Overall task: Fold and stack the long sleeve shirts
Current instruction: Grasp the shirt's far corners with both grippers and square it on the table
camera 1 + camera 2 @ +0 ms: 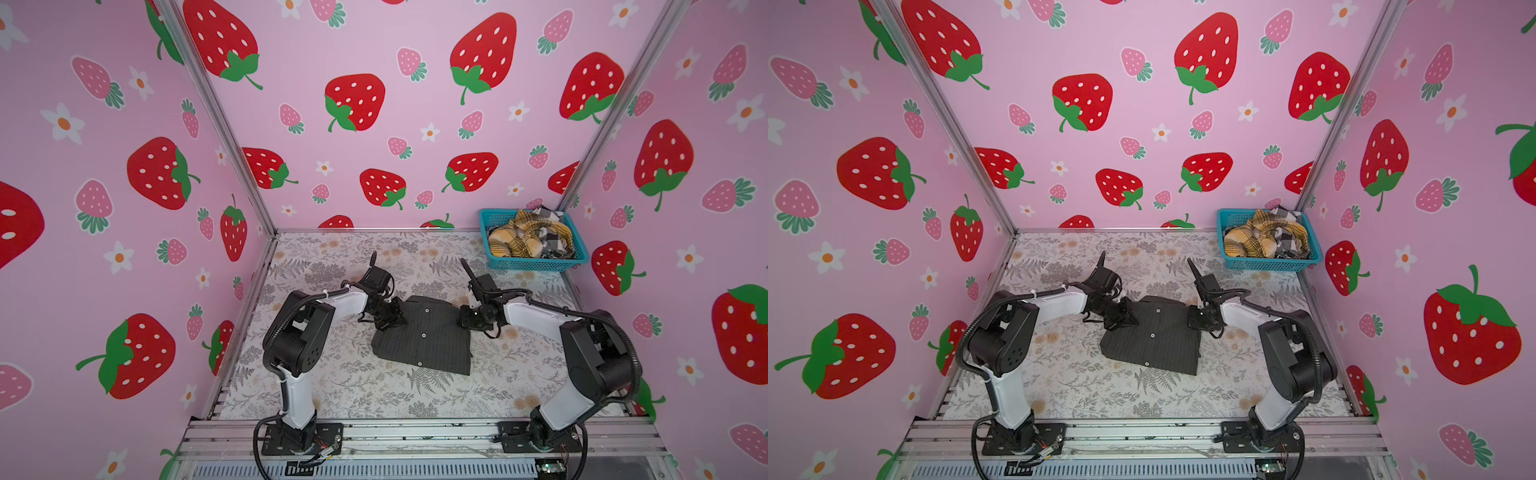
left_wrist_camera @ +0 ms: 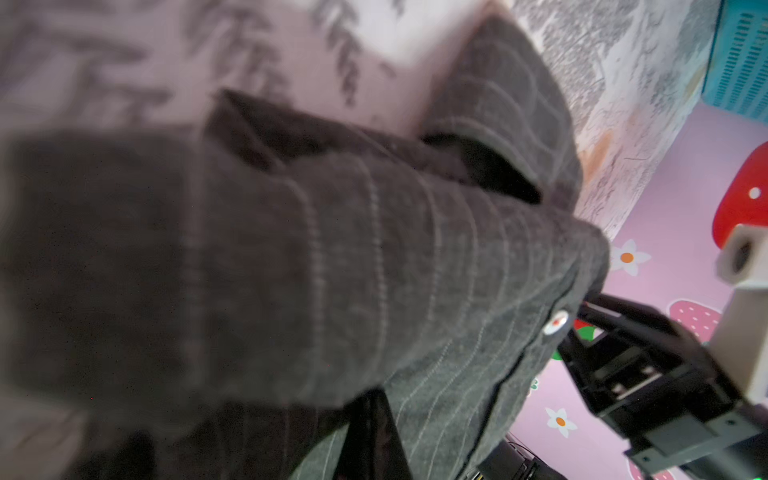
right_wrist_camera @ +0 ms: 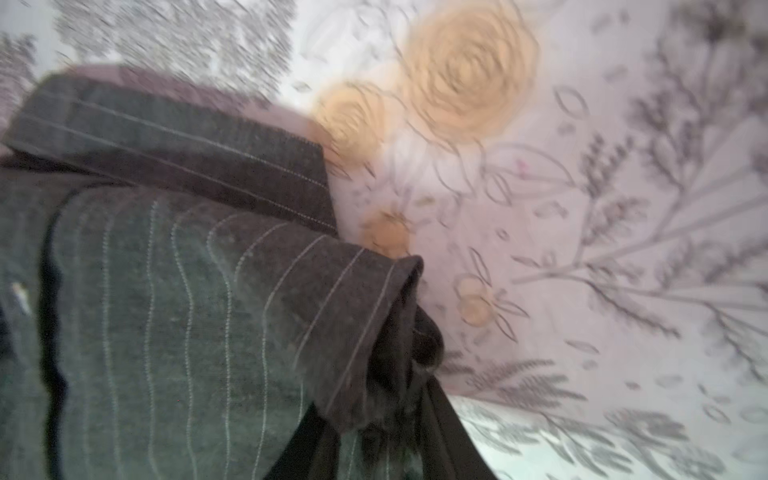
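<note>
Two grippers hold the charcoal shirt (image 1: 424, 336), which lies partly folded at the middle of the table (image 1: 353, 386). The left gripper (image 1: 388, 322) is fully closed on the far left edge. The right gripper (image 1: 467, 318) pinches a thick fold at the far right edge, jaws part-way apart. Let go of both edges and leave the shirt lying on the table. Two other shirts (image 1: 523, 239) lie in the teal basket (image 1: 536, 264).
</note>
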You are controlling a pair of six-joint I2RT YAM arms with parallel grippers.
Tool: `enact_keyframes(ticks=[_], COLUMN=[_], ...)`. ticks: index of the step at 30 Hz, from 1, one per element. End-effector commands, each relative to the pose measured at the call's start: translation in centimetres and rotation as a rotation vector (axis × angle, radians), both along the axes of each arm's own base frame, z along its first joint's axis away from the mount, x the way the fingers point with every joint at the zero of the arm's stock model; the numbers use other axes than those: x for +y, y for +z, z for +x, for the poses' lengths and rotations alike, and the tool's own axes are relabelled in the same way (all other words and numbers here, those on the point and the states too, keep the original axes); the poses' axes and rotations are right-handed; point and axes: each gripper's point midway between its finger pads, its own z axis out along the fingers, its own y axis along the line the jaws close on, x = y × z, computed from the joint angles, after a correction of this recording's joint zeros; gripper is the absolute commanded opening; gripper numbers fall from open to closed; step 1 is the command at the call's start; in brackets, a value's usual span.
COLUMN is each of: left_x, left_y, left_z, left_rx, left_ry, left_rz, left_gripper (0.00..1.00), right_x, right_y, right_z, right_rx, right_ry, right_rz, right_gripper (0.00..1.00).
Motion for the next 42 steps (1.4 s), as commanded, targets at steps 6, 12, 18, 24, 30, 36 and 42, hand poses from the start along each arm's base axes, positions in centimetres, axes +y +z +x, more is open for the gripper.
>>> enact_keyframes(ticks=[6, 12, 18, 24, 30, 36, 42], left_x=[1.2, 0.2, -1.1, -0.8, -0.3, -0.1, -0.2], left_y=[7.9, 9.5, 7.3, 3.4, 2.3, 0.7, -0.4], left_z=[1.4, 3.5, 3.3, 3.3, 4.2, 4.1, 3.4], left_rx=[-0.192, -0.217, -0.15, -0.068, -0.071, -0.042, -0.013], left_ry=[0.008, -0.003, -0.002, 0.011, 0.053, 0.045, 0.058], left_rz=[0.03, -0.002, -0.057, -0.032, -0.017, 0.007, -0.015], left_gripper=[0.34, 0.2, 0.21, 0.22, 0.24, 0.24, 0.25], right_x=[1.7, 3.7, 3.8, 3.8, 3.1, 0.1, 0.0], right_y=[5.7, 4.5, 1.9, 0.1, 2.8, 1.5, -1.7], right_z=[2.9, 3.9, 4.0, 3.6, 4.2, 2.4, 2.4], right_rx=[-0.164, -0.13, -0.077, -0.055, -0.125, -0.091, -0.047], right_ry=[0.123, 0.178, 0.168, 0.163, 0.087, -0.047, -0.044], right_rz=[0.012, 0.033, -0.003, -0.004, -0.055, -0.132, -0.167], right_gripper=[0.71, 0.59, 0.59, 0.38, 0.09, 0.04, 0.14])
